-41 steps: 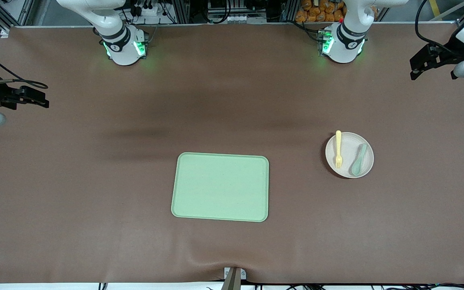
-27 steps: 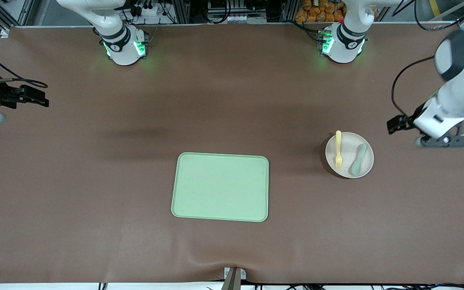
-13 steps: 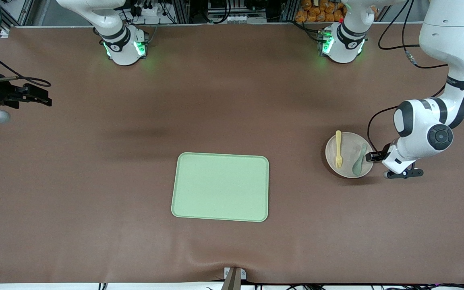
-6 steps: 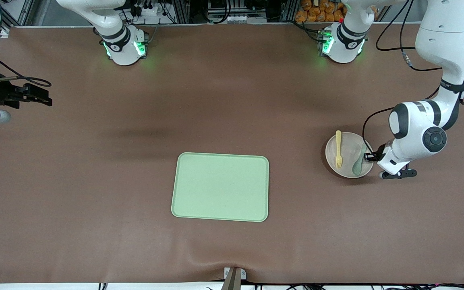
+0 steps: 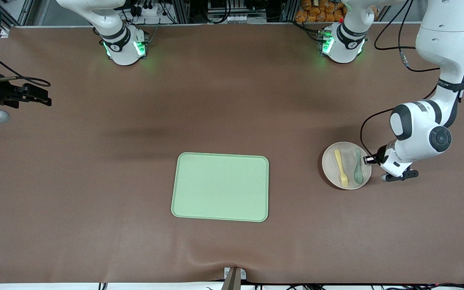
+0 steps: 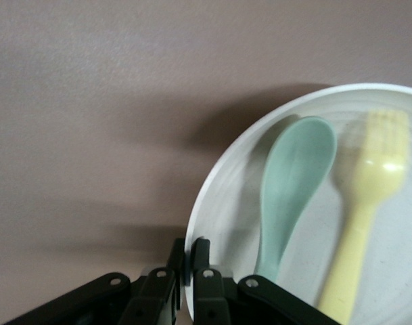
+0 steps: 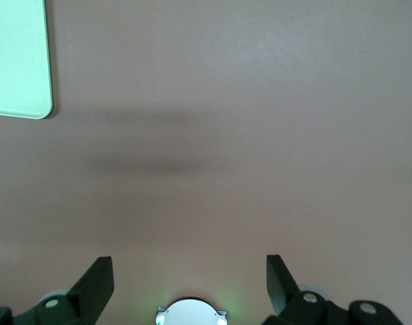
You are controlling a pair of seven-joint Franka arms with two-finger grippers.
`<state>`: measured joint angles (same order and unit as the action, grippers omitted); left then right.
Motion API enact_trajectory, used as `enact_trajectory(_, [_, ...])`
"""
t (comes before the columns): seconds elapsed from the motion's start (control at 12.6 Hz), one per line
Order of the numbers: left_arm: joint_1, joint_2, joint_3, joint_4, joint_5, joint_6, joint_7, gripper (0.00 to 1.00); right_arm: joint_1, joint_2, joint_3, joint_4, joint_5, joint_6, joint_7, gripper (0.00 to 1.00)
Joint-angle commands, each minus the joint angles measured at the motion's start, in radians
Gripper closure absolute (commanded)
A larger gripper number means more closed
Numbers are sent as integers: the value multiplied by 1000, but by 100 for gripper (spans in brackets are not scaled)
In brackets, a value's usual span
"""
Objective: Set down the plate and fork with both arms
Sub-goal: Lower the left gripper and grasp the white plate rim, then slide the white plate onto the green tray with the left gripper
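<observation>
Left gripper (image 6: 189, 261) was pinched shut on the rim of the plate (image 5: 332, 171), at the left arm's end of the table, well apart from the tray (image 5: 220, 186). Fork (image 5: 340, 167) and spoon (image 5: 357, 166) lay loose in the plate, side by side. Right gripper (image 7: 189, 277) waited with jaws wide apart at the right arm's end, holding nothing. My concern: an edge grip lets the plate tilt, so the cutlery could slide off in transit.
</observation>
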<state>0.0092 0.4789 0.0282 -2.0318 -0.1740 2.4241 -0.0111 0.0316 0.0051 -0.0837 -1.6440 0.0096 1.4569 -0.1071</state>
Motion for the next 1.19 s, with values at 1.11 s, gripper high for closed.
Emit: enact_trajectory(1.11, [-340, 263, -169, 524, -272, 3, -463, 100, -9, -4, -7, 1, 10, -13, 3, 0])
